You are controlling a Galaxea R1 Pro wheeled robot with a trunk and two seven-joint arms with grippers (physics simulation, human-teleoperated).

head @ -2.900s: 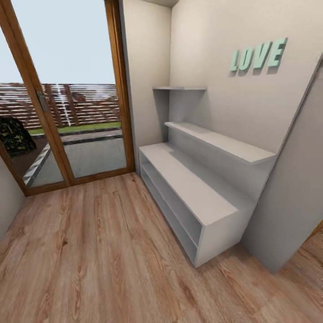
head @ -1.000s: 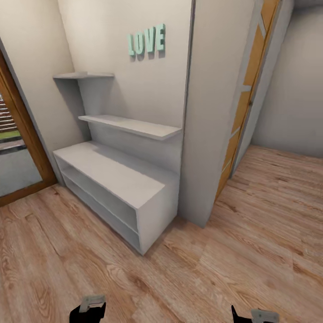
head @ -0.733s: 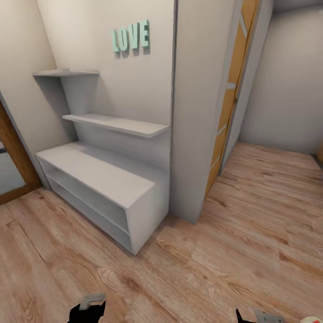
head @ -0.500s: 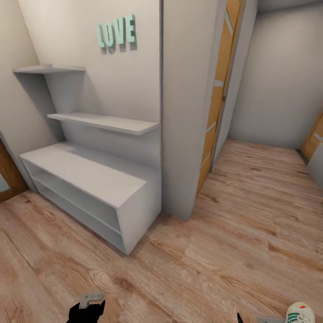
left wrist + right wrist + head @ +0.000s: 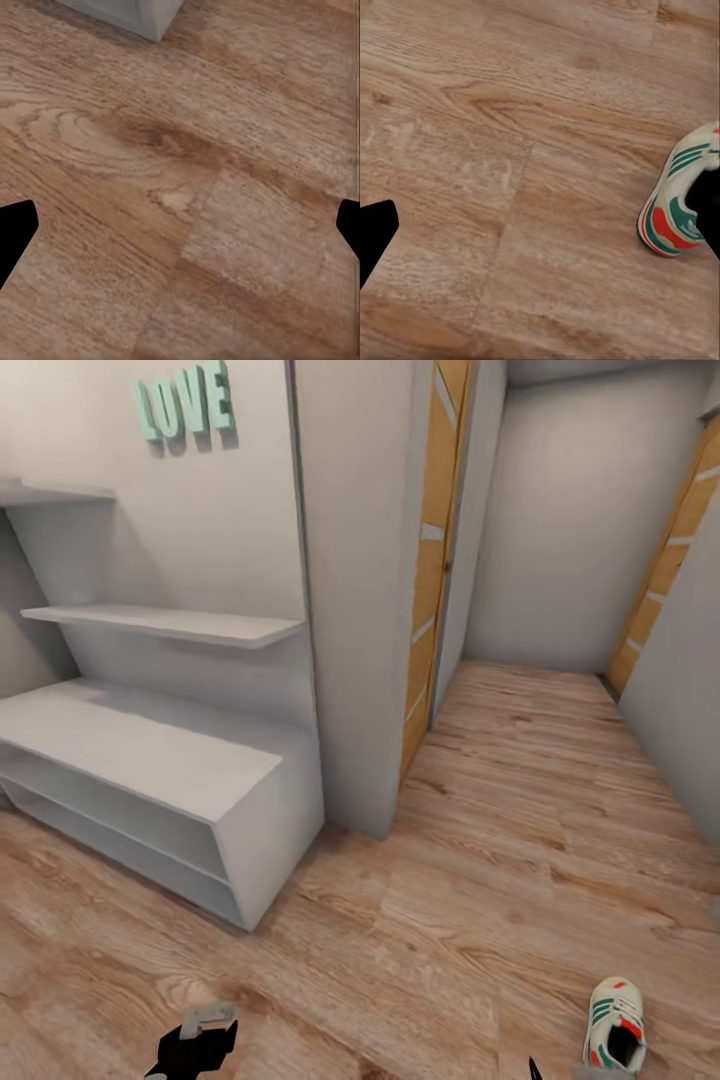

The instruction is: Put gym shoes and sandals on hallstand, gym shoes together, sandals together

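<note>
Our view has swung right: the rack (image 5: 150, 760) now sits at the frame's left and more of a gym shoe (image 5: 614, 1024) shows at lower right on the floor (image 5: 480, 880). Our left fingers (image 5: 16, 229) and right fingers (image 5: 375, 232) hang low over the planks, spread wide, holding nothing.

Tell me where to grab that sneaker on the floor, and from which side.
Probably from above, across the sneaker's narrow width around its open collar, with one finger inside and one on the outer side wall. It lies upright on its sole on the floor, opening facing up, and is long, so a pinch across the width suits better than along its length. The right gripper is nearest.
</note>
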